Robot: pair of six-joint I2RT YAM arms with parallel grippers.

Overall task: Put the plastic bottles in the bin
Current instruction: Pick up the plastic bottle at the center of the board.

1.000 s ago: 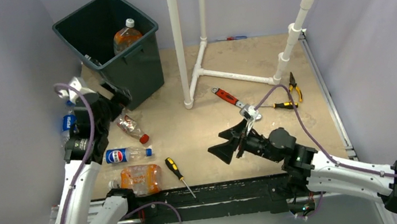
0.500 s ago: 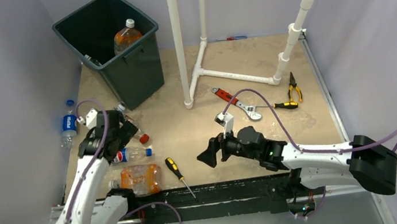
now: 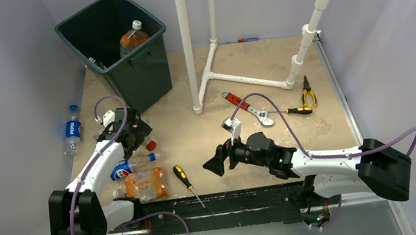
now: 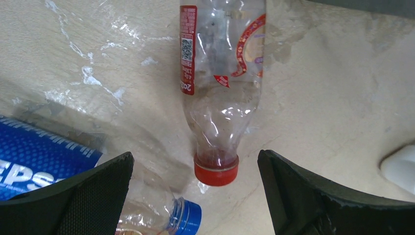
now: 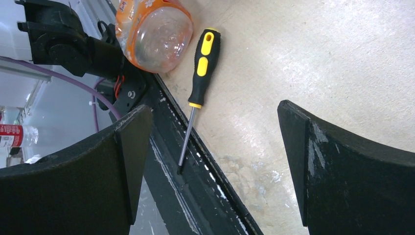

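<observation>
The dark bin (image 3: 145, 77) stands at the back left with one orange-labelled bottle (image 3: 133, 40) inside. My left gripper (image 3: 134, 134) hangs open over a clear red-label bottle (image 4: 222, 73); its red cap (image 4: 216, 171) lies between my fingers, untouched. A Pepsi bottle (image 4: 39, 161) with a blue cap (image 4: 188, 218) lies beside my left finger. An orange-labelled bottle (image 3: 146, 184) rests by the front edge, and another Pepsi bottle (image 3: 72, 130) lies at the far left. My right gripper (image 3: 214, 162) is open and empty, facing the orange-labelled bottle (image 5: 154, 29).
A yellow-and-black screwdriver (image 5: 198, 73) lies between my right gripper and the orange-labelled bottle, its tip on the black front rail (image 3: 235, 202). A white pipe frame (image 3: 187, 47) stands mid-table. A red wrench (image 3: 240, 102), pliers (image 3: 309, 89) and a small screwdriver (image 3: 299, 110) lie on the right.
My left gripper has swung from beside the bin toward the front and down over the red-capped bottle. My right gripper has moved left and lower, toward the screwdriver.
</observation>
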